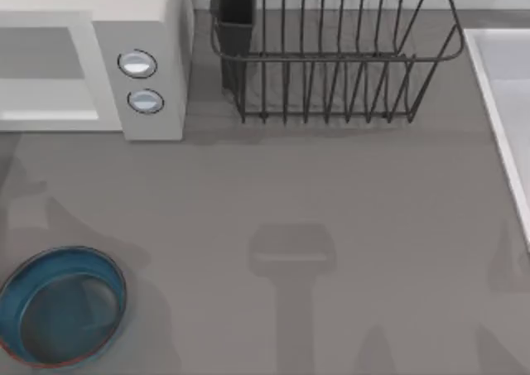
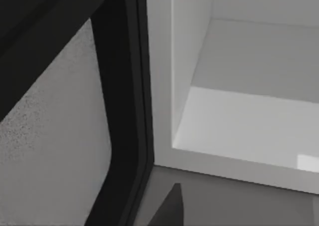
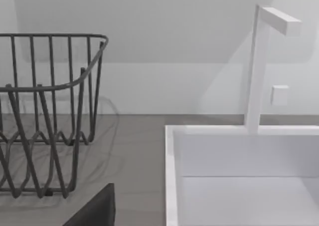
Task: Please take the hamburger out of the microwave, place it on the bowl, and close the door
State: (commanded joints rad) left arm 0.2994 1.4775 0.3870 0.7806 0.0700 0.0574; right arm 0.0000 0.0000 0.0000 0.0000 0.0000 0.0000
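Where door [image 2: 55, 136] opens, perhaps left gripper [image 2: 172, 206].

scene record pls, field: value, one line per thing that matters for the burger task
microwave: top view's upper left, knob panel facing front
door: swung open, dark frame beside the cavity in the left wrist view
cavity: white; the visible part holds nothing
bowl: lower left of table, nothing inside
dish rack: right of the microwave
sink: table's right edge, faucet behind it
left gripper: at the open microwave
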